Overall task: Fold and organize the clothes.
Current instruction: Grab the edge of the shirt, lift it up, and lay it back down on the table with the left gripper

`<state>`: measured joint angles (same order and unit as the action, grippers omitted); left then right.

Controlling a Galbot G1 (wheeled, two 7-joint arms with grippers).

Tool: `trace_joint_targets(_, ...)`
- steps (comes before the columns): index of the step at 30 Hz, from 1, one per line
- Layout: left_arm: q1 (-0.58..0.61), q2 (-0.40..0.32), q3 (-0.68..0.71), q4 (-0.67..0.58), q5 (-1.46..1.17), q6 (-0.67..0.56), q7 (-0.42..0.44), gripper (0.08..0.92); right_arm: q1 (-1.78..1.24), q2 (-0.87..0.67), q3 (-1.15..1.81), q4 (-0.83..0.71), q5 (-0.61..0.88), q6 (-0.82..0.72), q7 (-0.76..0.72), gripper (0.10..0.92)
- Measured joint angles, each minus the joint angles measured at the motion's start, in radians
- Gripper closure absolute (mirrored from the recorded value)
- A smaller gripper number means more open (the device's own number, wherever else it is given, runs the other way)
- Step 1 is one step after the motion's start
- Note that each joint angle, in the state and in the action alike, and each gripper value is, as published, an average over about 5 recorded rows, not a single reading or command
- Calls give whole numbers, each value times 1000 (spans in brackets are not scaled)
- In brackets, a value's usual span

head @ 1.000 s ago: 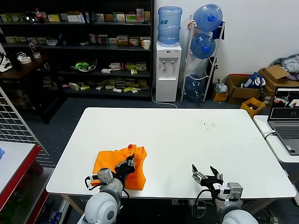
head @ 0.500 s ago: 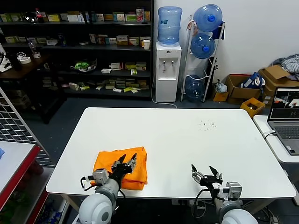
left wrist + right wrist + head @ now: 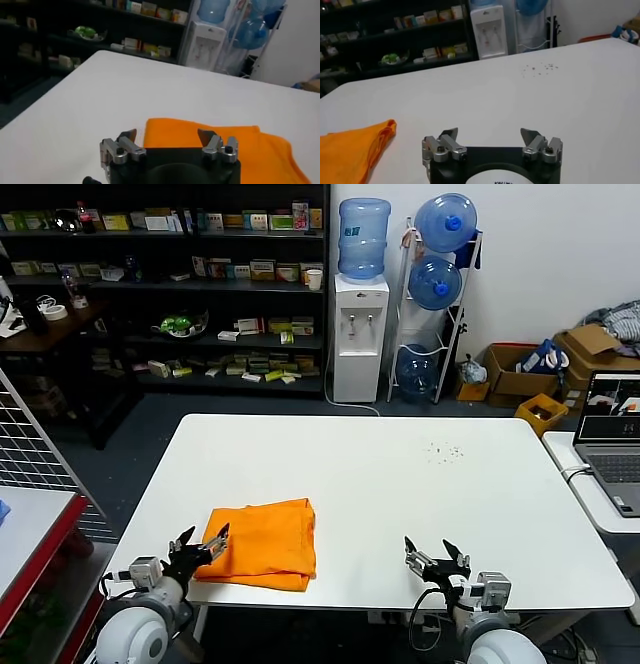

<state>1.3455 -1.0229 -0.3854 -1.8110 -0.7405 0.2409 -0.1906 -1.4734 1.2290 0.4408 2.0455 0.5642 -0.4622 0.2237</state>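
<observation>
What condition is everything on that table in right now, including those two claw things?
Orange T-shirt: folded into a flat rectangle, lying near the table's front left.
Left gripper: open, empty, at the shirt's left edge.
Right gripper: open, empty, over the front edge, away from the shirt.
White table: a few dark specks toward the far right.

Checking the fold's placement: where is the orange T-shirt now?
In the head view the orange T-shirt lies folded on the white table's near-left part, beside the open left gripper.
</observation>
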Motion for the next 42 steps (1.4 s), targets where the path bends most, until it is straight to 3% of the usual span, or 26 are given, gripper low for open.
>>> trace_joint_targets(15,-1,7,-6,64,-26,-23,37,180,-5,7,1,2,-3,1,0,203)
trace_joint_targets(18,2,7,-4,73,-27,-26,41,213,-5,7,1,0,-2,1,0,203)
trace_joint_targets(42,11,-10,8,69,-16,-56,67,879,-14,7,6,-1,-2,5,1,203)
